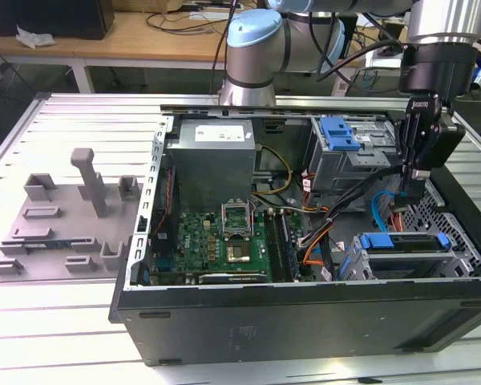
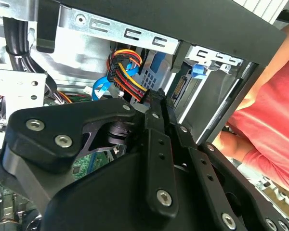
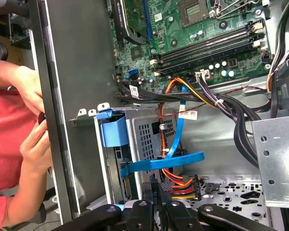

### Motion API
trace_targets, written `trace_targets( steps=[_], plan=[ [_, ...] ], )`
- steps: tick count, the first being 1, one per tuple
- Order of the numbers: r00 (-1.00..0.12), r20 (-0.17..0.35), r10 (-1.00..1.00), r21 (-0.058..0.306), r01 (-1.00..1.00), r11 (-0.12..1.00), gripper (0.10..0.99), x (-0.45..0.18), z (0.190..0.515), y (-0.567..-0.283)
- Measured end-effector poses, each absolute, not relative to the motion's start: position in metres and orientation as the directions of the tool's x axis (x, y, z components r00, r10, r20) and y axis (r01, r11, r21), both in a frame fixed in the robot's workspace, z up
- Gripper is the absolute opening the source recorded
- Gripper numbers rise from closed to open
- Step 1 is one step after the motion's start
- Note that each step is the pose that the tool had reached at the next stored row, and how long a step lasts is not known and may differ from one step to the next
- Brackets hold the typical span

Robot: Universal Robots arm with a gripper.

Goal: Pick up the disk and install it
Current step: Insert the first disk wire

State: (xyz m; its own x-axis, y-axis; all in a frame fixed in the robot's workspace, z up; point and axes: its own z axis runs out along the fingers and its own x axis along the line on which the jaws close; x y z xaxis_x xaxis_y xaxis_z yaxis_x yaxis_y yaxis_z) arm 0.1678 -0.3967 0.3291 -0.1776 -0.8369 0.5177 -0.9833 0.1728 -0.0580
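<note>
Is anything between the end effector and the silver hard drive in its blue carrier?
Yes. In the first wrist view, the flat blue data cable and the red-orange-yellow power wire bundle cross between the end effector and the silver hard drive in its blue plastic carrier, which sits in the grey metal drive cage.

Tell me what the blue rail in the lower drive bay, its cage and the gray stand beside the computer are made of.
Blue rail: probably moulded plastic; even bright colour, soft sheen. Cage: seemingly bare sheet metal; silver-grey, thin folded walls, punched holes. Gray stand: likely matte plastic, perhaps printed; one flat colour, blocky shapes, no shine.
</note>
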Motion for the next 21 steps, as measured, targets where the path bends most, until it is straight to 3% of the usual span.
trace_targets(
  steps=[3, 7, 16, 21],
  plan=[
    [-0.177, 0.511, -0.841, -0.056, -0.983, 0.173, 0.165, 0.168, 0.329, -0.399],
    [-0.177, 0.461, -0.869, -0.046, -0.983, 0.176, 0.165, 0.168, 0.331, -0.405],
    [-0.172, 0.451, -0.876, -0.044, -0.984, 0.171, 0.165, 0.168, 0.345, -0.414],
    [-0.171, 0.396, -0.902, -0.035, -0.985, 0.171, 0.165, 0.168, 0.353, -0.422]
  ],
)
